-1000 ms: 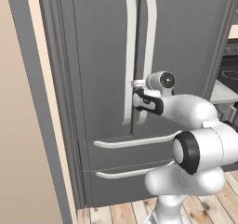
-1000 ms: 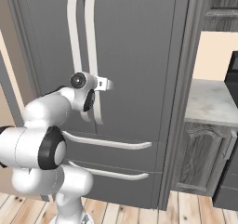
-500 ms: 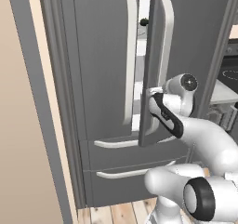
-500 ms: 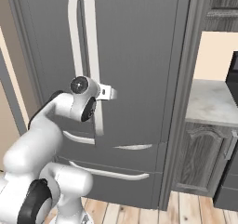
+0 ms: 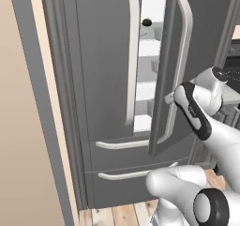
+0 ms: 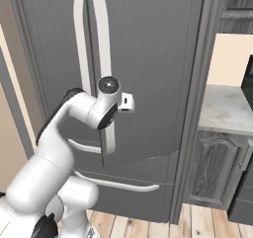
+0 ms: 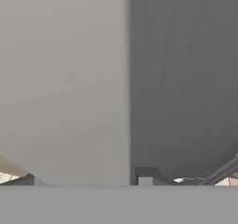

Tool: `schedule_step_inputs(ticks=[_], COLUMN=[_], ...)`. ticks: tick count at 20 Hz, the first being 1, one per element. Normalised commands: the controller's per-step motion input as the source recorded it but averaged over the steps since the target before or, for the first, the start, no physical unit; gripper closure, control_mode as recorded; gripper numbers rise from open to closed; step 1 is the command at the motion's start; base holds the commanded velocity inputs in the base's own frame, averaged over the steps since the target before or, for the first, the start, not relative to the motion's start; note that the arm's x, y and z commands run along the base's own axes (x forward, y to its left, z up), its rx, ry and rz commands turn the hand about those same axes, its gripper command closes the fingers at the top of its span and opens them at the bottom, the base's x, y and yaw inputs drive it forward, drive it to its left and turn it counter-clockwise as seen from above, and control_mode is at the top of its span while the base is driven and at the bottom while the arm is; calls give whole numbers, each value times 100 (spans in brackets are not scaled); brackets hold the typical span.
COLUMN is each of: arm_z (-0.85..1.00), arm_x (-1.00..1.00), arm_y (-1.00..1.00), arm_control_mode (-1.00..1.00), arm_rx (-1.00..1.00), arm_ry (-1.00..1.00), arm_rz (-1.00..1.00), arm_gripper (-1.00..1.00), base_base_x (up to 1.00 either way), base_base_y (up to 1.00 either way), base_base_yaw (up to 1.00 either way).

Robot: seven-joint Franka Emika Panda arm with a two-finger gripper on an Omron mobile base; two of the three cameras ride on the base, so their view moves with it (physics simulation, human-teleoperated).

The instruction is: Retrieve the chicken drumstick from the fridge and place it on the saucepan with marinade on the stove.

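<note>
Two doors front the fridge: in the left base view the left one sits closed at about 9 o'clock, and the right door stands swung partway out, leaving a tall gap between them. Through that gap, white interior and grey shelves show. A small dark round thing rests on the top shelf at about 12 o'clock; other pale items beside and below it are too blurred to name. The chicken drumstick cannot be made out anywhere in the visible strip; most of the interior is hidden behind the doors. The right door's pale handle runs down toward 3 o'clock, where the jaws meet it; whether they clamp the handle or just rest against it cannot be told, since the arm's wrist covers them. Two drawers lie below, the lower partly covered by the robot's body.

In the right base view the handle passes behind the wrist at centre. Toward 3 o'clock a marbled bench tops a grey cabinet, cut off by the edge.

No writing or labels are legible anywhere.
</note>
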Motion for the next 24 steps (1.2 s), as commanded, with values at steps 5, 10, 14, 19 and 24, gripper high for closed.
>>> schedule_step_inputs(ticks=[5, 10, 14, 19, 24], arm_z=[-1, -5, 0, 0, 17], arm_x=[-74, -68, -32, -20, -62], arm_y=[-97, -92, -32, 0, 0], arm_control_mode=[-100, -100, -100, -100, -100], arm_rx=[5, 8, 4, 0, 0], arm_ry=[11, 0, -2, 0, -8], arm_rz=[14, 11, 0, 0, -3], arm_gripper=[100, 100, 100, -100, -100], base_base_x=[0, 0, 0, 0, 0], base_base_y=[0, 0, 0, 0, 0], base_base_yaw=[0, 0, 0, 0, 0])
